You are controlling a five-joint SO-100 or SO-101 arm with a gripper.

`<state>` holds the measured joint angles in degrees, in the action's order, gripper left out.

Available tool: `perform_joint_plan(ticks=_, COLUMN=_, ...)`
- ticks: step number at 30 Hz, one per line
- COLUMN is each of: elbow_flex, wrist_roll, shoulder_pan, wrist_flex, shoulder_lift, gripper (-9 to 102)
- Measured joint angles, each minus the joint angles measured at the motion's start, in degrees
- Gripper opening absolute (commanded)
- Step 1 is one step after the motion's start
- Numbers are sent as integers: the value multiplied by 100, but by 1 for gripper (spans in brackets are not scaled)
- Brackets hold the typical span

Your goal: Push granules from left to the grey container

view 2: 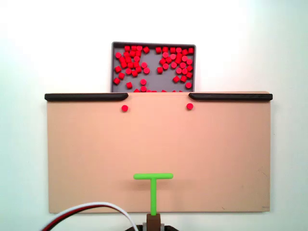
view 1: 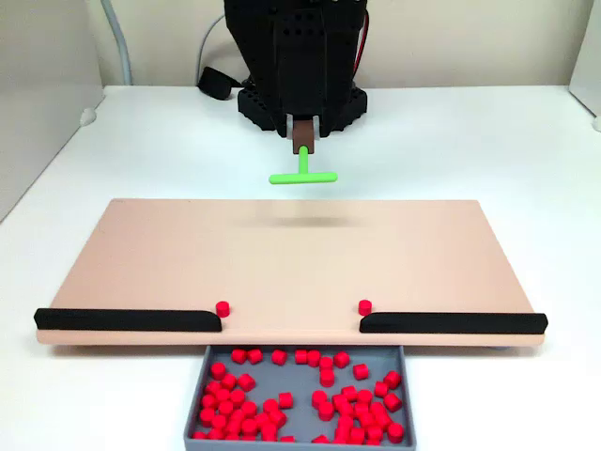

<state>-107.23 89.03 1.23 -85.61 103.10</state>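
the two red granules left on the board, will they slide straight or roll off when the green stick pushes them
The granules are small and blocky, so they probably slide or tumble rather than roll far. The tan board looks smooth, so little force should move them. Each sits beside the inner end of a black strip, so an off-centre push from the green T-shaped stick might wedge one there.

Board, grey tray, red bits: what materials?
Tan board: looks like matte wood or fibreboard, flat and uniform; can't tell which. Grey container: likely matte plastic, thin moulded walls. Granules: probably plastic, saturated red, identical blocky shapes.
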Motion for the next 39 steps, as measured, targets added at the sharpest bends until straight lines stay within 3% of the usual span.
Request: perform_joint_plan(ticks=39, elbow_flex=0, wrist_roll=343, shoulder_pan=0, wrist_flex=0, shoulder_lift=-53, gripper=0)
